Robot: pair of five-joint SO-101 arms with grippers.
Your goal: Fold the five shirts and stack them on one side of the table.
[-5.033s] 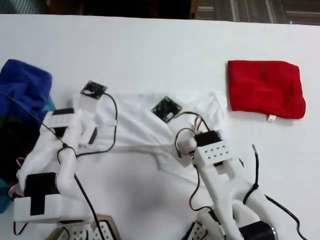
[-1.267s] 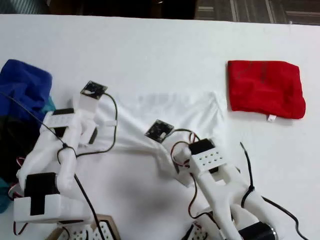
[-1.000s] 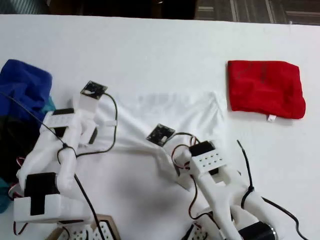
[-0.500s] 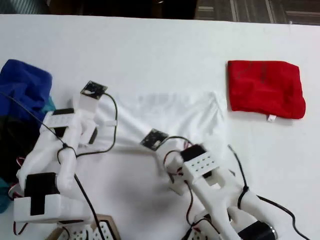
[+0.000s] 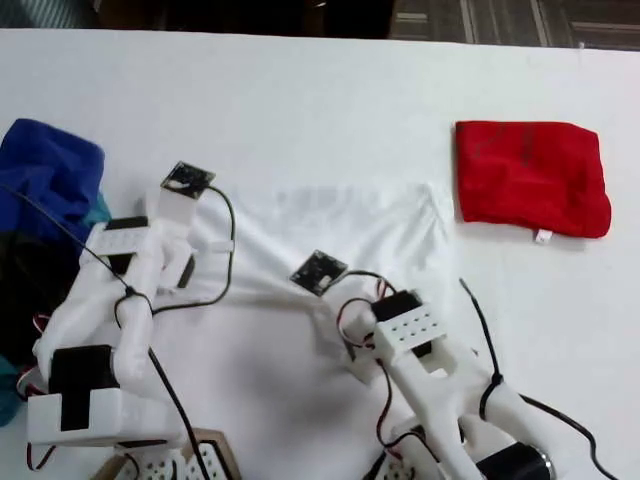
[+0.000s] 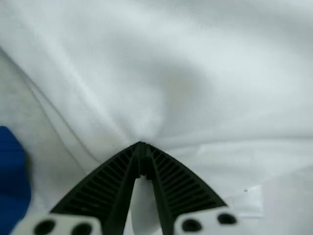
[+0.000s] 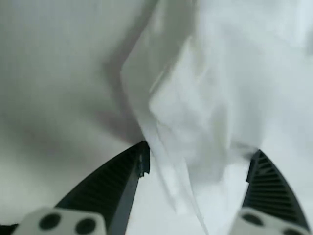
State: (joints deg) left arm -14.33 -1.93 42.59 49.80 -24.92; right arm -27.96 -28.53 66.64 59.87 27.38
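The left gripper (image 6: 141, 148) has its dark ribbed fingers (image 6: 110, 183) pressed together on a pucker of the white shirt (image 6: 195, 73), and the cloth creases toward their tips. The right gripper (image 7: 199, 155) stands wide apart. It has one finger on each side of a rumpled fold of the same shirt, and a loose edge hangs between them.

From above, the white shirt (image 5: 370, 225) lies spread at mid-table. The left arm (image 5: 130, 260) is at the shirt's left end and the right arm (image 5: 410, 330) is over its near edge. A folded red shirt (image 5: 530, 178) lies flat just beside the white shirt's far right corner. A heap of unfolded clothes sits at the table's left edge, with a blue shirt (image 5: 50, 170) on top and a dark garment (image 5: 30, 275) beneath it. A patch of that blue also shows in the left wrist view.

The table (image 5: 300, 90) is plain white. Beyond its far edge runs a dim strip of the room, with a floor (image 5: 480, 18) of dark planks.

Five seconds ago the right arm reached farther over the white shirt. It has since drawn back toward the near edge, and the shirt's near side has bunched along with it. In the last half second the arm nudged slightly to the right. The left arm, the red shirt and the heap are where they were.
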